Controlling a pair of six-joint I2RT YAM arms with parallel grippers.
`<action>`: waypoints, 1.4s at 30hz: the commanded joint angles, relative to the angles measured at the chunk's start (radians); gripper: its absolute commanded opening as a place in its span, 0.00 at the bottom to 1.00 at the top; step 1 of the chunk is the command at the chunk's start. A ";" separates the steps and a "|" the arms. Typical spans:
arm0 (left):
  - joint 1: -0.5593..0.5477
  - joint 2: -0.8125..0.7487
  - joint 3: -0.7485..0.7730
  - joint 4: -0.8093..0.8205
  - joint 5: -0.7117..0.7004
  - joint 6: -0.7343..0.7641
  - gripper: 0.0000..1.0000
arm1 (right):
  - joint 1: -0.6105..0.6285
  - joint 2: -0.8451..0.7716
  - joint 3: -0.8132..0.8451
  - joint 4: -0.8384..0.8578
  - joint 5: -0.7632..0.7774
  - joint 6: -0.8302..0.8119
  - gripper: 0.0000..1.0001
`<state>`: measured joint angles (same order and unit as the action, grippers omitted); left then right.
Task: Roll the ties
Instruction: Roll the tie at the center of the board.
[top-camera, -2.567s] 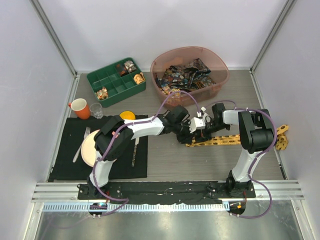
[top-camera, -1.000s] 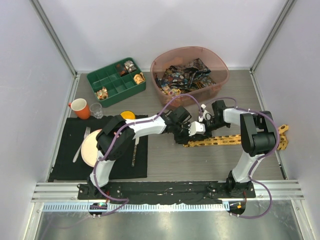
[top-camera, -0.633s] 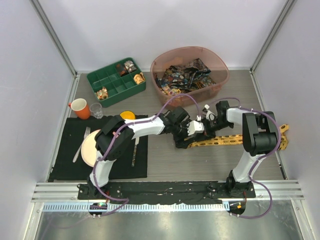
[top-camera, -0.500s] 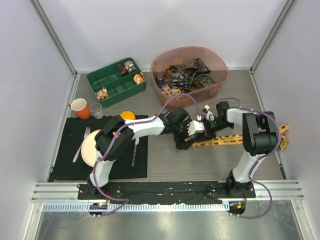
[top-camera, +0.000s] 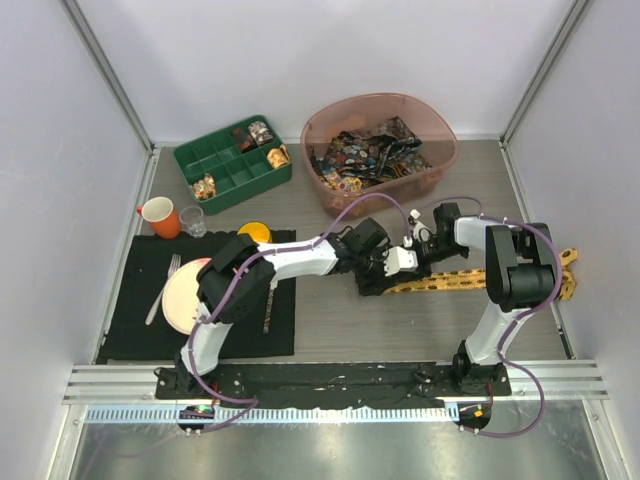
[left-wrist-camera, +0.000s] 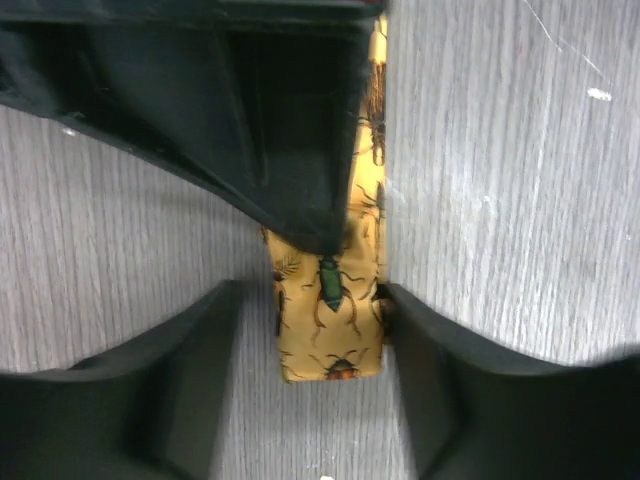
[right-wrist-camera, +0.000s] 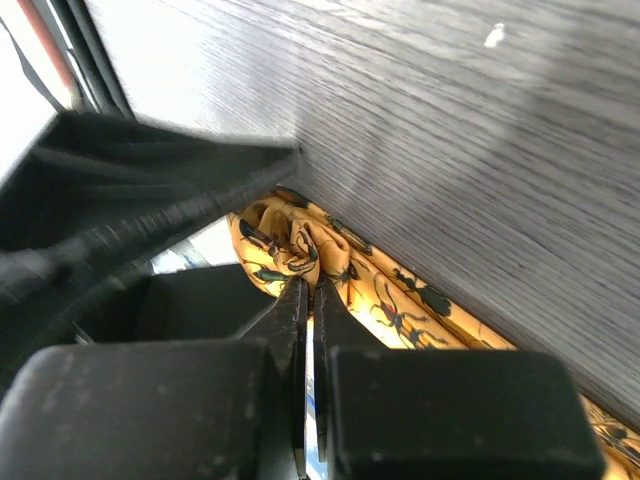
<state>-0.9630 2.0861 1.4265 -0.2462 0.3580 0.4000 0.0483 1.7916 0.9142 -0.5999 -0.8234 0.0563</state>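
The yellow-orange tie (top-camera: 470, 279) with a beetle print lies flat across the table's right half, its narrow end at the left. My left gripper (top-camera: 386, 270) is open, and in the left wrist view (left-wrist-camera: 310, 300) its fingers (left-wrist-camera: 440, 380) stand on either side of the tie's end (left-wrist-camera: 335, 335). My right gripper (top-camera: 414, 250) is shut on a bunched fold of the yellow tie (right-wrist-camera: 290, 240), fingertips pinched together (right-wrist-camera: 306, 288). The dark printed ties (top-camera: 372, 150) lie piled in the pink basin (top-camera: 444, 128).
A green compartment tray (top-camera: 222, 165) stands at the back left. An orange mug (top-camera: 158, 215) and a glass (top-camera: 194, 221) sit beside a black mat (top-camera: 130, 320) with a plate (top-camera: 176, 300) and cutlery. Both grippers crowd together over the tie's left end.
My left gripper has stayed close to the right gripper at the tie's narrow end. The right gripper has moved slightly to the right with the tie fold.
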 joint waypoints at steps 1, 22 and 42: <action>0.000 0.005 -0.010 -0.079 -0.039 0.059 0.50 | -0.001 -0.001 0.006 0.022 -0.046 0.007 0.01; 0.035 -0.118 -0.170 -0.094 -0.051 0.037 0.44 | 0.081 0.063 0.022 0.026 0.139 0.016 0.01; 0.133 -0.184 -0.353 0.298 0.206 0.000 0.71 | 0.146 0.098 -0.008 0.126 0.230 0.115 0.01</action>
<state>-0.8295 1.9175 1.1027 -0.0162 0.5259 0.3939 0.1513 1.8668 0.9478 -0.5968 -0.7841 0.1585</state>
